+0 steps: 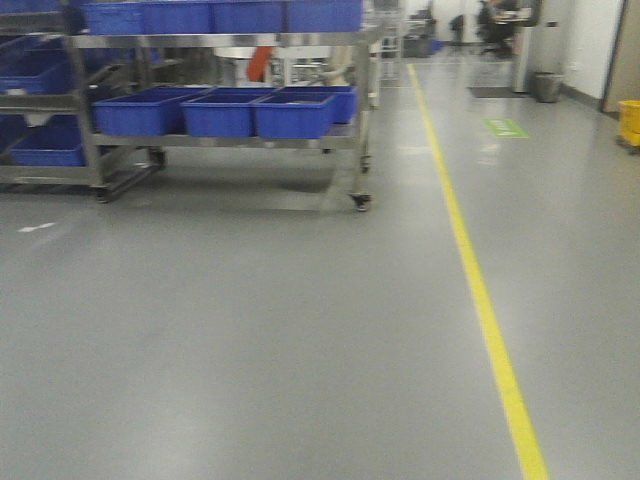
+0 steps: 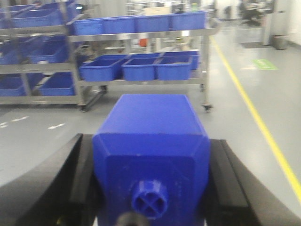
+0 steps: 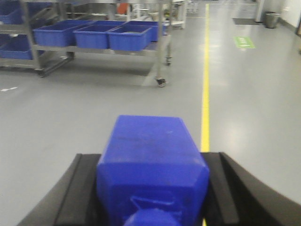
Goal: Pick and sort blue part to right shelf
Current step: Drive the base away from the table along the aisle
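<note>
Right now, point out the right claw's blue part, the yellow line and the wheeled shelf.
blue part (image 3: 150,146): right wrist view, top face.
yellow line (image 1: 484,295): front view, middle stretch.
wheeled shelf (image 1: 240,41): front view, upper rail.

Two blue blocks are counted in the wrist views: one blue part (image 3: 150,160) with a wide knob, and one squatter blue block (image 2: 151,141) with a small cross-marked knob. Two black fingers (image 3: 77,188) are seen beside each block, four in all. Two steel racks are made out in the front view: the right shelf (image 1: 230,142) and one left rack (image 1: 45,180). Four upper bins (image 1: 220,15) are counted on the right shelf, and three lower bins (image 1: 220,115) in its front row; those behind cannot be counted. One yellow floor line (image 1: 480,290), one green floor mark (image 1: 506,127) and one grey waste bin (image 1: 547,86) are counted.
</note>
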